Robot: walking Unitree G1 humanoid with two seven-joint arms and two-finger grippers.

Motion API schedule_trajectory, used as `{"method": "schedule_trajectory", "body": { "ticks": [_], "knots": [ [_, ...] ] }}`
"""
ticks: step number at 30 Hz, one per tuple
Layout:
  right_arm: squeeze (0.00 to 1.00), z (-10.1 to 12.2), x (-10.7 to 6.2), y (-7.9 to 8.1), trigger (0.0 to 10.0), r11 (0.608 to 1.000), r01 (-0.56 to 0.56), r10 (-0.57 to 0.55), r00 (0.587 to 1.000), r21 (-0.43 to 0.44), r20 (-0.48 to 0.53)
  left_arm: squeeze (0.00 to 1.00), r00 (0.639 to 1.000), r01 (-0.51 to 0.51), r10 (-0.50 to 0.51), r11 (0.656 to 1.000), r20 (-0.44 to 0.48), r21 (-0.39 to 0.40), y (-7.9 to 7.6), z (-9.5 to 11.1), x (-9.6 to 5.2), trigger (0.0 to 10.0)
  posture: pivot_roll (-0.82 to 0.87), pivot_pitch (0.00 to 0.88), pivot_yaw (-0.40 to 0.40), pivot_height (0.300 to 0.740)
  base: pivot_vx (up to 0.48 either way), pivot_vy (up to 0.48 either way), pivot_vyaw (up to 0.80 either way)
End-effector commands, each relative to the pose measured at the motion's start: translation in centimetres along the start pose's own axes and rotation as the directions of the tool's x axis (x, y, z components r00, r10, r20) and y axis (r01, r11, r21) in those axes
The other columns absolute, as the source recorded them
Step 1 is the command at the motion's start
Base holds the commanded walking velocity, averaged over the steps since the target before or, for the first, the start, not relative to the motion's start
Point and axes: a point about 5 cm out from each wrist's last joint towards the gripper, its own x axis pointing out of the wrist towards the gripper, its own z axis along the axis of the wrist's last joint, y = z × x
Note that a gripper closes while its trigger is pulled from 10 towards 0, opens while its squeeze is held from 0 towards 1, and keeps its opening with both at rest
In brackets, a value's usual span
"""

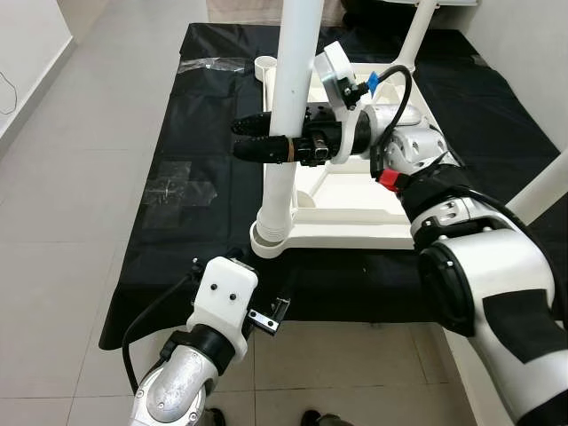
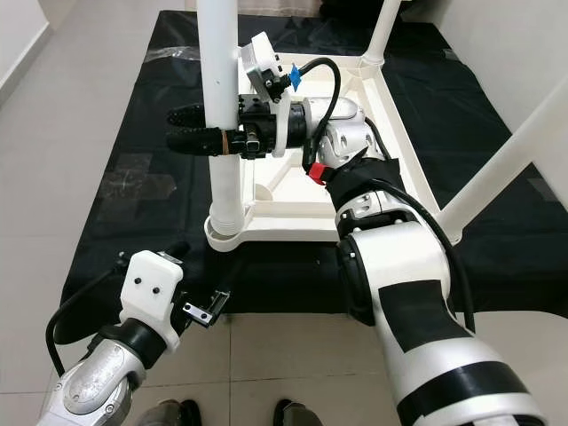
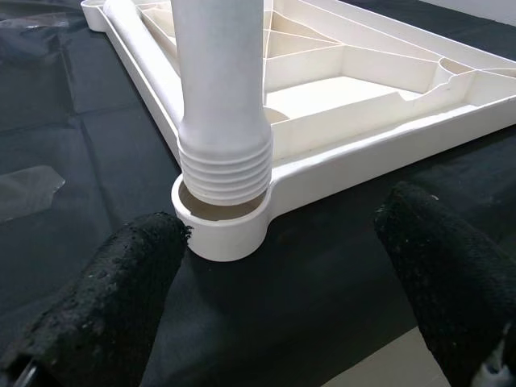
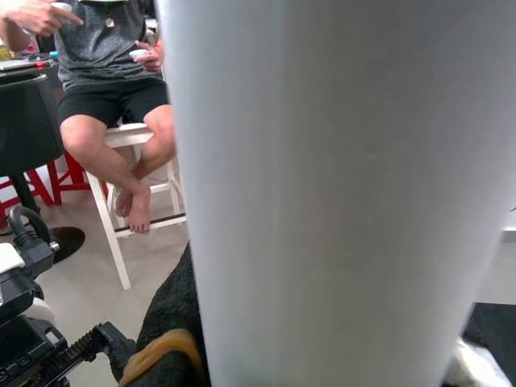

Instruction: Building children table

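A white children's table top (image 1: pixel 355 217) lies upside down on a black sheet (image 1: pixel 204 133). One white table leg (image 1: pixel 288 89) is held upright over the near left corner socket (image 1: pixel 269 241), its ribbed end (image 3: pixel 224 165) at the socket's mouth. My right gripper (image 1: pixel 238 139) is shut on this leg at mid-height, one finger behind it and one in front. The same leg (image 4: pixel 339 193) looms close in the right wrist view beside a black finger (image 4: pixel 173 322). My left gripper (image 3: pixel 278 306) hangs open low at the sheet's front edge, facing the socket without touching it.
Two more white legs (image 2: pixel 506 151) (image 2: pixel 382 31) stand up at the right corners. The far left socket (image 1: pixel 265 64) holds no leg. A person (image 4: pixel 113 97) sits on a white stool off to the side. Tiled floor (image 1: pixel 71 222) surrounds the sheet.
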Motion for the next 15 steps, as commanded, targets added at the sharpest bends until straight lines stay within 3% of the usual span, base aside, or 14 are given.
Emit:
{"method": "schedule_trajectory", "body": {
  "ticks": [1, 15],
  "knots": [
    [0.0, -0.87, 0.57, 0.35, 10.0, 0.998, -0.049, 0.05, 0.999, 0.031, -0.022, 0.0, 1.0, -0.003, 0.003, 1.0, 0.0, 0.001, -0.07, -0.06, -0.17, 10.0, 0.11, 0.22, -0.087, 0.74, 0.0, 0.0, 0.0],
    [0.0, -0.02, 0.79, 0.37, 10.0, 0.997, -0.071, 0.07, 0.997, 0.032, 0.022, 0.0, 1.0, -0.007, 0.007, 1.0, -0.002, 0.004, -0.04, -0.17, -0.23, 10.0, 0.11, 0.215, -0.091, 0.74, 0.0, 0.0, 0.0]
  ]
}}
